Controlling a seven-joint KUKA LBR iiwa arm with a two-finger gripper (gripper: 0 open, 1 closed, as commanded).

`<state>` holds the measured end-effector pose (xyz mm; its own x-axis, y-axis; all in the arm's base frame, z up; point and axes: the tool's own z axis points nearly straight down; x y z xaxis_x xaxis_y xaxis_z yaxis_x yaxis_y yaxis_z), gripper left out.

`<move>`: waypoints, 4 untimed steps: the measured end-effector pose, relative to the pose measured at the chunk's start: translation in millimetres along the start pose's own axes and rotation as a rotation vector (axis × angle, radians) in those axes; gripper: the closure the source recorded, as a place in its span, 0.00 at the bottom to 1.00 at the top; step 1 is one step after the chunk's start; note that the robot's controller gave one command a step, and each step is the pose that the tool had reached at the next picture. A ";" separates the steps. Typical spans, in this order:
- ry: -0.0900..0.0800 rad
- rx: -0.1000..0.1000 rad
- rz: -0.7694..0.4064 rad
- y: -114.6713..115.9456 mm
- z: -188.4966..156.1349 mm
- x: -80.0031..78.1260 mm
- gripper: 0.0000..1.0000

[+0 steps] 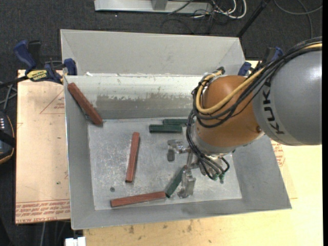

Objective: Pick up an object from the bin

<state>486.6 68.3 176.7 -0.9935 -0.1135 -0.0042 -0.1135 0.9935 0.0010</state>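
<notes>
My gripper [182, 167] hangs under the orange dome, right of the bin's middle, and its two metal fingers stand apart, so it is open. Nothing is between them. One fingertip [176, 149] is toward the back, the other [187, 186] toward the front. A short dark green stick [173, 184] lies tilted on the floor, touching or just beside the front fingertip on its left. Its lower end meets a long red-brown stick [137, 200] that lies along the front wall. Two more dark green sticks [167, 127] lie side by side just behind the gripper.
Another red-brown stick [132, 157] lies nearly lengthwise left of centre. A third red-brown stick [84, 104] leans in the back left corner. The arm and its cables cover the bin's right side.
</notes>
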 end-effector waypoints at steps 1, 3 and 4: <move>-0.001 0.000 -0.121 -34.5 71.6 2.7 0.00; 0.003 -0.002 -0.224 -21.3 106.5 -1.3 1.00; 0.002 0.000 -0.245 -26.7 -93.2 -1.8 1.00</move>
